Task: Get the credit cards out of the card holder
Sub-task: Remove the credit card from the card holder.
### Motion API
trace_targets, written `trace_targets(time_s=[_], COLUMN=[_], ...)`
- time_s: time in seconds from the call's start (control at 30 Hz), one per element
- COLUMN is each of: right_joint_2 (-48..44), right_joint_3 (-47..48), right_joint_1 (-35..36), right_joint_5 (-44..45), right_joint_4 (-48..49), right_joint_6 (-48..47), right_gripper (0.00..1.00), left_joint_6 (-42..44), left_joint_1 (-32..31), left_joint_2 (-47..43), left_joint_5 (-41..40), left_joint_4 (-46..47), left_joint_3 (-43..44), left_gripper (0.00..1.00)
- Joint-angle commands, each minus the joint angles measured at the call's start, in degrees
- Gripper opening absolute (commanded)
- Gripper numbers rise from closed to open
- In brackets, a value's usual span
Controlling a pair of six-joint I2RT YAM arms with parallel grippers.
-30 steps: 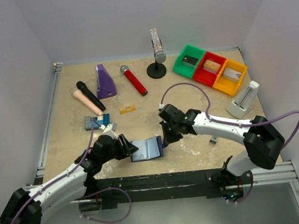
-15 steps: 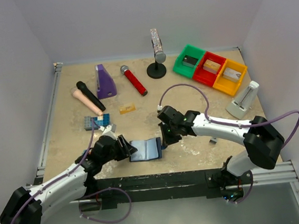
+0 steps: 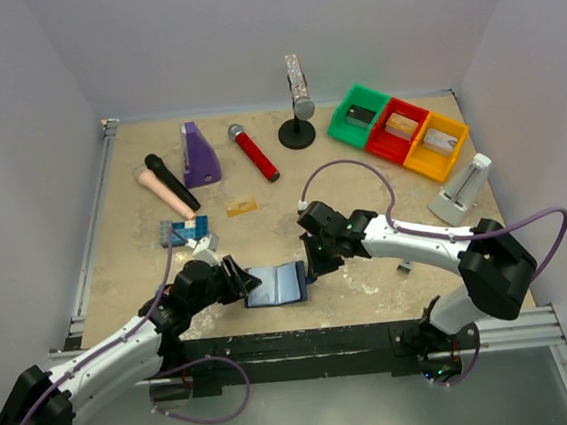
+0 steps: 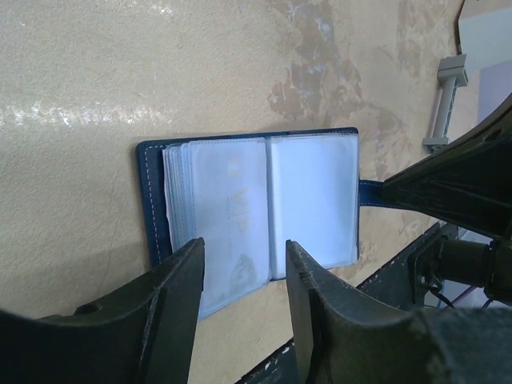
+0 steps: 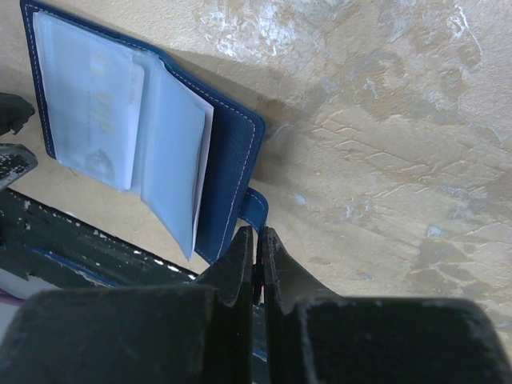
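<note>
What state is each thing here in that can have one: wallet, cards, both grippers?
dark navy folding card holder: open, flat on the table
pale silvery card: inside a clear sleeve
orange-gold flat card: out, lying on the table
left gripper: open, straddling the holder's edge
right gripper: shut, tips at the holder's snap tab

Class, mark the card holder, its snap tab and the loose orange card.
card holder (image 4: 312, 200): left wrist view, right clear sleeve.
snap tab (image 5: 254, 206): right wrist view, blue strap.
orange card (image 3: 241, 206): top view, centre of its face.
</note>
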Motion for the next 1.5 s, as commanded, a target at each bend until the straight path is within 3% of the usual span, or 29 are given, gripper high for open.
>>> trace_targets(time_s=[0.0,0.77,1.47], right_joint_2=[-0.1,2.3,3.1], right_joint_3=[0.0,0.2,-1.6], right_joint_1=[0.3,0.6,0.5], right_joint_5=[0.2,-1.3,-2.4], right_joint_4=[1.6,2.7,4.0], right_joint_6=[0.7,0.7,0.9], right_gripper=[0.00,0.00,0.00], left_joint_6=[-0.7,-1.5,0.1], left_joint_1=[-0.4,-2.6,-3.2], left_joint_2=[2.5,12.8,13.5], left_joint_5=[0.9,5.7,7.1], left_joint_4=[2.9,14.3,14.7], left_joint_3=[-0.2,-0.3,4.6], left_gripper=[0.49,0.45,0.45])
